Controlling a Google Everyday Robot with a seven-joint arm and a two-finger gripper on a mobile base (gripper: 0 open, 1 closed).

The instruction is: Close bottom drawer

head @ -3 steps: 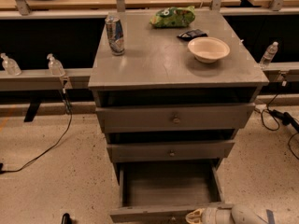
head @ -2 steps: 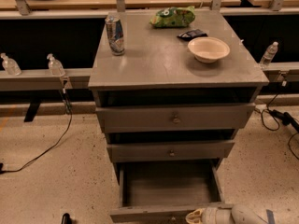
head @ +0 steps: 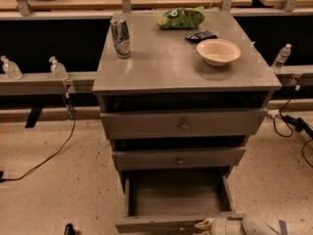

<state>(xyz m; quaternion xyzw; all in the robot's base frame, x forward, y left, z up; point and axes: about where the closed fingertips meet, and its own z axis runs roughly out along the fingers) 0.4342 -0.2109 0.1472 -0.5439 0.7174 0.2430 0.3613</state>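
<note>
Gripper (head: 208,225): bottom edge, at the right part of the drawer's front panel; whether it grips anything cannot be told.
Bottom drawer (head: 176,194): pulled fully out and empty. It lies directly beyond the gripper, and its slide axis runs away into the cabinet (head: 146,72).
Cabinet top: bowl (head: 218,51) at right, empty; can (head: 120,36) at left.

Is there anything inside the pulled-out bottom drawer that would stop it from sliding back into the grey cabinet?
Nothing visible does. The narrow grey wooden bottom drawer looks empty, with no object on its path inward. The gripper is at its front panel, at the lower edge.
</note>
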